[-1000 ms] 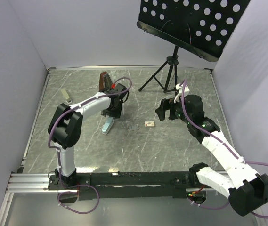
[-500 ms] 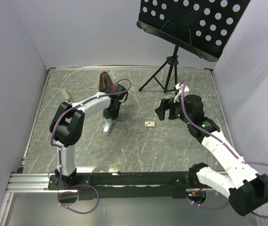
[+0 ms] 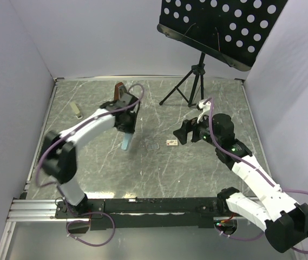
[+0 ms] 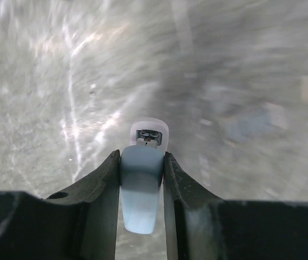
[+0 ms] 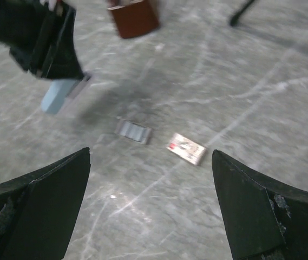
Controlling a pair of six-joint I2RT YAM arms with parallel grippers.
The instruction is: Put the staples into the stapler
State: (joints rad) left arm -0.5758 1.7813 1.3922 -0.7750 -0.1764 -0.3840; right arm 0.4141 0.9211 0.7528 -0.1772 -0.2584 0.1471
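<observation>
My left gripper (image 3: 126, 125) is shut on the light blue stapler (image 3: 125, 142) and holds it nose-down just above the table. In the left wrist view the stapler (image 4: 142, 187) sits between my fingers, its white metal-tipped nose pointing away. The cream-tan staples box (image 3: 171, 143) lies flat on the table right of it. In the right wrist view the box (image 5: 186, 149) lies just ahead of my open, empty right gripper (image 5: 151, 162). In the top view the right gripper (image 3: 185, 131) hovers just right of the box. A loose staple strip shows.
A small grey-blue staple strip lies between stapler and box, also in the right wrist view (image 5: 133, 131). A brown object (image 3: 119, 91) stands behind the left gripper. A music stand's tripod (image 3: 189, 89) is at the back right. A small cream piece (image 3: 77, 110) lies far left.
My left arm has raised the stapler off the table and swung outward. My right gripper has moved a little left and nearer, toward the staples box.
</observation>
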